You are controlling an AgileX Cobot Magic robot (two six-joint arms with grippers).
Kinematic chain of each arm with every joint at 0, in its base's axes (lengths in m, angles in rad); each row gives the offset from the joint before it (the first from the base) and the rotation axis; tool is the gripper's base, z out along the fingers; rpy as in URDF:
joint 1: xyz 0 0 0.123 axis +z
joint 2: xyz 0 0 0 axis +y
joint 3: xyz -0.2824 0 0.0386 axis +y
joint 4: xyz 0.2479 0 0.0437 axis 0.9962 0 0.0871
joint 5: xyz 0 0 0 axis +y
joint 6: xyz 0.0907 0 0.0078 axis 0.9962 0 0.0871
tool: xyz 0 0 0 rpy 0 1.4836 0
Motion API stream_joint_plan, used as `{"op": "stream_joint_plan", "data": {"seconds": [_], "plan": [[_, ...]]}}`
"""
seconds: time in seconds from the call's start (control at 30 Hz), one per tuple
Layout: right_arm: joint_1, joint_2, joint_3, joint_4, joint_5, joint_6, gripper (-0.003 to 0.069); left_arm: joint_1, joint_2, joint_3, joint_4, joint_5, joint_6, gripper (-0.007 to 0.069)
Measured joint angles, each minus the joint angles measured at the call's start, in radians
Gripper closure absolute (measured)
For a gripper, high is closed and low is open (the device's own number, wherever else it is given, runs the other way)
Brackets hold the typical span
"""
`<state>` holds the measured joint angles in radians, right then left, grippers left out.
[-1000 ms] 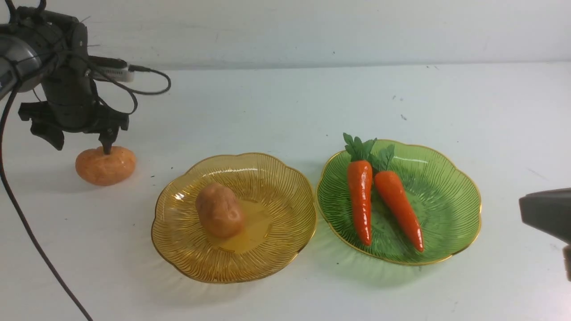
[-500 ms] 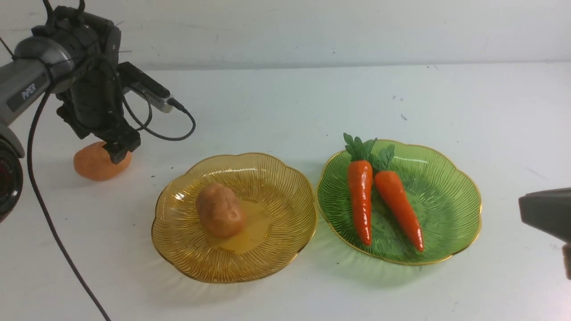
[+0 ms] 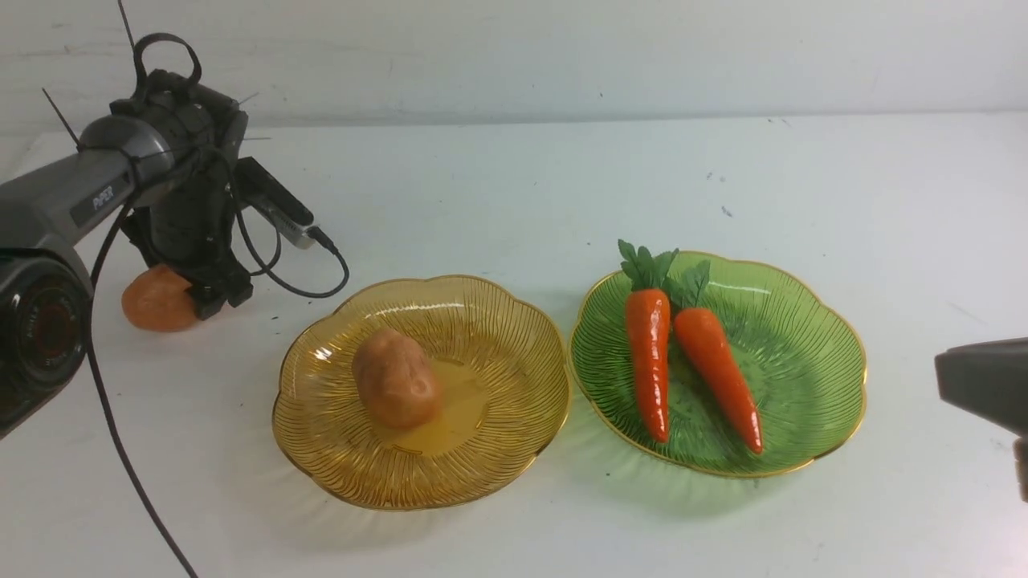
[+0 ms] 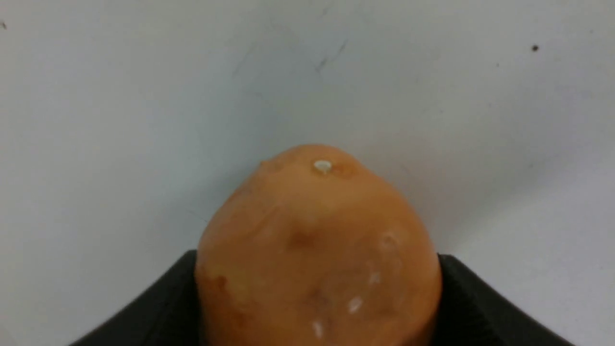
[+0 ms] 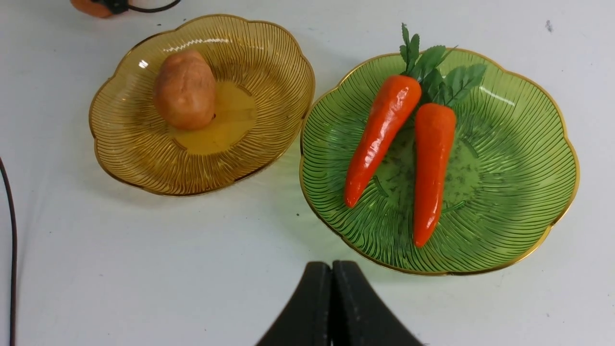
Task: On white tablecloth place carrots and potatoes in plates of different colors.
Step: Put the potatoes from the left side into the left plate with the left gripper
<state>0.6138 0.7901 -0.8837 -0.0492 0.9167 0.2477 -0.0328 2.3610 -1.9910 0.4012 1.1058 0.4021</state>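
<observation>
While the loose potato (image 3: 148, 301), far left on the white tablecloth (image 3: 514, 185), is straddled by the left gripper (image 3: 207, 295) (clamping cannot be told), a lift rightward into the amber plate (image 3: 498, 417) is judged due, the right gripper (image 5: 331, 307) being clenched empty.

The white tablecloth (image 3: 514, 185) bears an amber plate (image 3: 502, 385) just beside a green plate (image 3: 811, 361); a potato (image 3: 152, 301) rests farther left.

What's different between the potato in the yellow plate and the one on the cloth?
The plate potato lies in the yellow plate; the cloth potato sits on the bare cloth. The plate potato is free; the cloth potato is between the fingers of the left claw. The plate potato looks browner, the cloth potato brighter orange. Both are lumpy ovals.
</observation>
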Motion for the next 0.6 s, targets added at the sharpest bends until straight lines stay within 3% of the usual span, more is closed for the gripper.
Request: {"op": "stream_joint_plan", "data": {"seconds": [0.1,0.27,0.37,0.4,0.5,0.6], "plan": [[0.000,0.000,0.000,0.000,0.000,0.001,0.0674,0.000,0.007,-0.032,-0.006,0.041,0.000,0.0218],[0.000,0.000,0.000,-0.004,0.000,0.001,0.0674,-0.006,-0.007,-0.148,-0.063,0.106,-0.022,0.0223],[0.000,0.000,0.000,-0.017,-0.001,0.001,0.0674,-0.008,-0.087,-0.177,-0.184,0.110,-0.093,0.0223],[0.000,0.000,0.000,-0.037,-0.001,0.001,0.0674,-0.008,-0.185,-0.144,-0.332,0.113,-0.149,0.0223],[0.000,0.000,0.000,-0.067,0.000,0.013,0.0674,-0.024,-0.358,0.007,-0.558,0.117,-0.205,0.0223],[0.000,0.000,0.000,-0.074,0.000,0.034,0.0674,-0.068,-0.470,0.129,-0.670,0.124,-0.213,0.0223]]}}
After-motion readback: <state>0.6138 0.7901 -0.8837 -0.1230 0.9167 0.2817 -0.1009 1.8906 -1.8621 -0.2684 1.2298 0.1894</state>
